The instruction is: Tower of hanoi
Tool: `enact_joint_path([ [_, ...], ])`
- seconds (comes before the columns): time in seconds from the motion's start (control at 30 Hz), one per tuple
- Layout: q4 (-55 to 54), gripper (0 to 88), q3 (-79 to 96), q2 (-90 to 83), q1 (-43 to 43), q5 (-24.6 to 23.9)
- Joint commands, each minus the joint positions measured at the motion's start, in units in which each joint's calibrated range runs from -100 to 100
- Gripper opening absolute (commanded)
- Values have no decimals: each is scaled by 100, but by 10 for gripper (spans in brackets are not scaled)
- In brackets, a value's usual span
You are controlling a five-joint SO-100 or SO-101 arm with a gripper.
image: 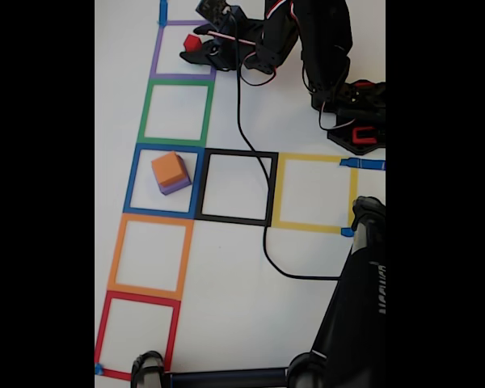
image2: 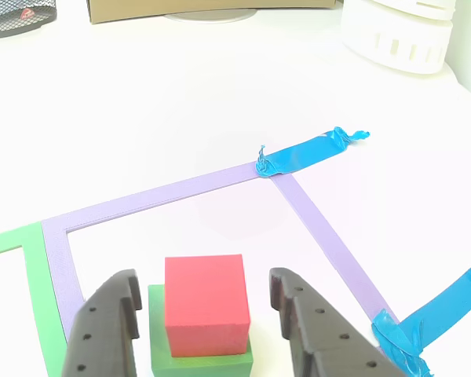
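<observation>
Red cube sitting on green cube, both lying between spread, untouching fingers of tool, inside purple tape square

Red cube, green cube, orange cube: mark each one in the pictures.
red cube [image2: 205, 302]: other view, front face, between the open gripper fingers.
green cube [image2: 161, 330]: other view, left top edge under the red cube.
orange cube [image: 169, 168]: fixed view, top face, inside the blue square.
</observation>
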Motion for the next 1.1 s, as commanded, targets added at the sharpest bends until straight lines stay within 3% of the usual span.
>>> enact_joint_path([
  [0.0, -100, 137, 7, -115, -64, 0],
  [0.87, -59, 40, 134, -236, -208, 0],
  [1.07, 1139, 39, 79, -1351, -371, 0],
])
